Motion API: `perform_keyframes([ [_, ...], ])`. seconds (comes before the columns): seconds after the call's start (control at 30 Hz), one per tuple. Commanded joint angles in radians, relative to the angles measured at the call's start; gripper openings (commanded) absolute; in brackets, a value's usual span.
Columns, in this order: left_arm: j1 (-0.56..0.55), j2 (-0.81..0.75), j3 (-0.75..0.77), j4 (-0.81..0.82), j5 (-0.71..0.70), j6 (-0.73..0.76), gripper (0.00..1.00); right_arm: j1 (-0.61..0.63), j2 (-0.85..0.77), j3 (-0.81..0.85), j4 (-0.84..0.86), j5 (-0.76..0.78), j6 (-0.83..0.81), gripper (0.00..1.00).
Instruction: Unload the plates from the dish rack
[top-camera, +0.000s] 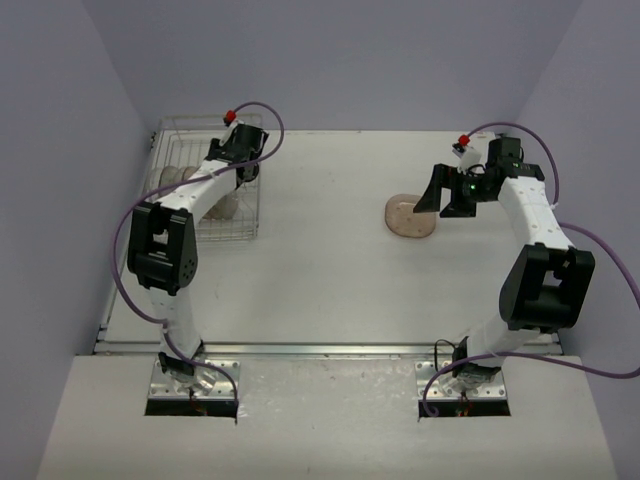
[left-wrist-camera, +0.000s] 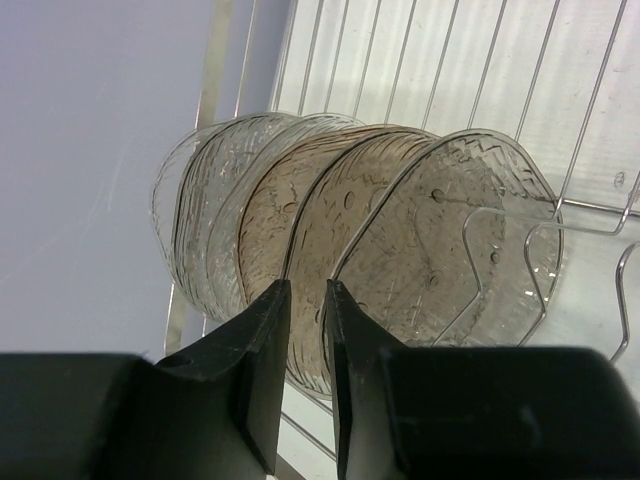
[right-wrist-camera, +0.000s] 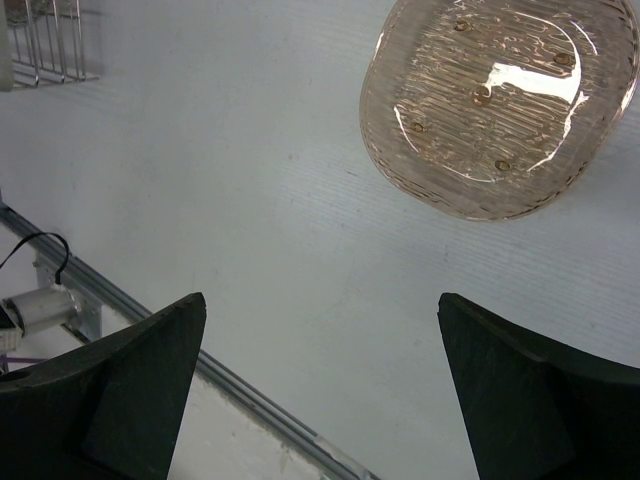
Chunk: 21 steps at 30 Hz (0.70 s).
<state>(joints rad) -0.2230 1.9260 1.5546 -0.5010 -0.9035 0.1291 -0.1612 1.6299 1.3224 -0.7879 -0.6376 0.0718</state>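
The dish rack (top-camera: 170, 132) stands at the table's far left and holds several translucent plates (left-wrist-camera: 215, 210) on edge, clear at the left and smoky brown at the right. My left gripper (left-wrist-camera: 308, 285) reaches into the rack (left-wrist-camera: 590, 150) from above. Its fingers stand close together with the rim of a brown plate (left-wrist-camera: 345, 215) between them. In the top view the left gripper (top-camera: 243, 165) is over the rack's right side. One pinkish plate (top-camera: 410, 215) lies flat on the table. My right gripper (top-camera: 447, 195) hovers wide open just right of that plate (right-wrist-camera: 500, 100), with nothing in it (right-wrist-camera: 322, 300).
A raised wire loop (left-wrist-camera: 500, 260) of the rack crosses in front of the nearest plate. The table's metal front rail (right-wrist-camera: 250, 395) runs below the right gripper. A corner of the rack (right-wrist-camera: 50, 45) shows far off in the right wrist view. Purple walls close in on the left and back.
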Motion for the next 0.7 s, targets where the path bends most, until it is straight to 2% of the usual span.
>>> perform_keyframes([
  [0.0,0.002,0.016,0.041,-0.012,0.006,-0.021,0.21,-0.001,-0.013,0.031,0.007,-0.024,-0.007,0.98],
  [0.13,0.004,0.03,0.04,-0.03,0.04,-0.029,0.23,-0.001,-0.016,0.023,0.007,-0.022,-0.01,0.98],
  [0.47,0.036,0.063,0.048,-0.043,0.067,-0.033,0.22,-0.001,-0.015,0.019,0.007,-0.025,-0.009,0.98],
  [0.6,0.055,0.073,0.05,-0.047,0.08,-0.033,0.19,-0.001,-0.019,0.012,0.009,-0.026,-0.009,0.98],
  [0.67,0.064,0.07,0.05,-0.045,0.091,-0.028,0.14,-0.001,-0.023,0.008,0.009,-0.029,-0.008,0.97],
])
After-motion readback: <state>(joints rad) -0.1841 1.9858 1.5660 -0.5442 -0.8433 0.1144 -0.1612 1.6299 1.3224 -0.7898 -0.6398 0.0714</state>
